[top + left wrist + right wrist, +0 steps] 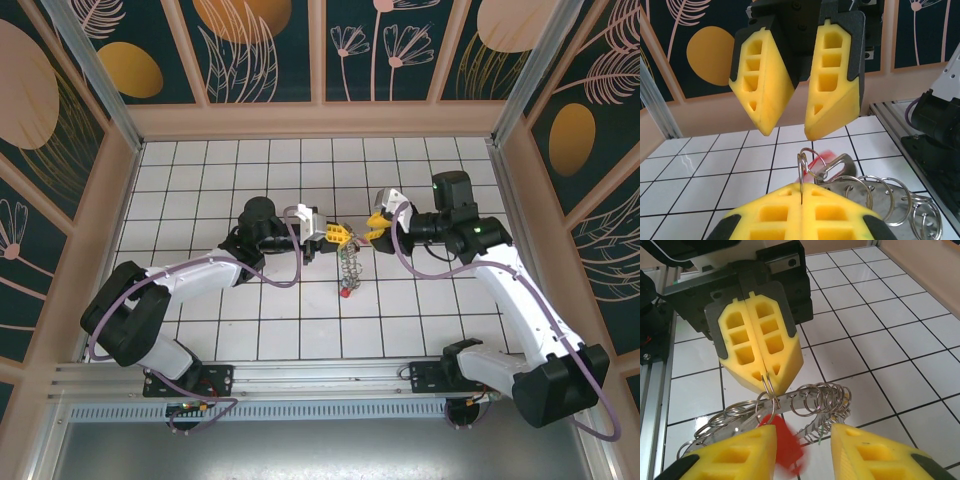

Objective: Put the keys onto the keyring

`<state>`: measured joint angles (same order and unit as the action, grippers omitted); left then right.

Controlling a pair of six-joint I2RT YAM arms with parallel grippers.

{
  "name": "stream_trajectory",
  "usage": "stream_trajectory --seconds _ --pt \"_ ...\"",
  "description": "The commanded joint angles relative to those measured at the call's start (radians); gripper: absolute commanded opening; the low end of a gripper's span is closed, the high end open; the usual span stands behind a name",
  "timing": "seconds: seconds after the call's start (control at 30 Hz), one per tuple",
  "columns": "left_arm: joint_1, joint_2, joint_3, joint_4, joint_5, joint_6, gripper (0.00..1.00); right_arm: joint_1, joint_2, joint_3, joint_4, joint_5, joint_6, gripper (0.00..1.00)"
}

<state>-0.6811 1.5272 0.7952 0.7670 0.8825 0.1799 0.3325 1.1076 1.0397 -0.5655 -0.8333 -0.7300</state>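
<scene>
Over the middle of the white tiled worktop (200,180), the left end effector (338,236) (801,192) (767,382) has its yellow ribbed fingers (747,347) pressed together, pinching one small wire loop on the rim of the flat grey metallic keyring (349,262) (860,192) (785,400). The keyring's fringe of thin metal loops hangs below and just beside these fingertips. In the top view it trails from the left end effector toward the near edge of the worktop and ends in a red plastic key tag (346,291). The right end effector (377,225) (789,132) (804,432) faces the left one from the right-hand side, close to it, with its yellow fingers (832,75) spread and a clear gap between them. In the right wrist view the keyring lies between the two end effectors, just beyond the right fingertips. The red plastic key tag (789,447) appears blurred in the gap, close against the finger on the left of that view. Whether it touches that finger cannot be told. In the left wrist view the tag (824,159) shows as a red smear behind the pinched loop, below the spread right fingers.
</scene>
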Motion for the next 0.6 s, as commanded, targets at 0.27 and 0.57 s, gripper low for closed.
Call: stream_trajectory --seconds 0.27,0.57 --pt "-0.005 0.003 0.022 0.051 0.039 0.021 0.00 -0.003 0.046 0.050 -0.073 -0.130 -0.001 0.42" --pt "-0.005 -0.003 0.029 0.038 0.040 0.042 0.00 0.006 0.108 0.056 -0.085 -0.208 0.038 0.30"
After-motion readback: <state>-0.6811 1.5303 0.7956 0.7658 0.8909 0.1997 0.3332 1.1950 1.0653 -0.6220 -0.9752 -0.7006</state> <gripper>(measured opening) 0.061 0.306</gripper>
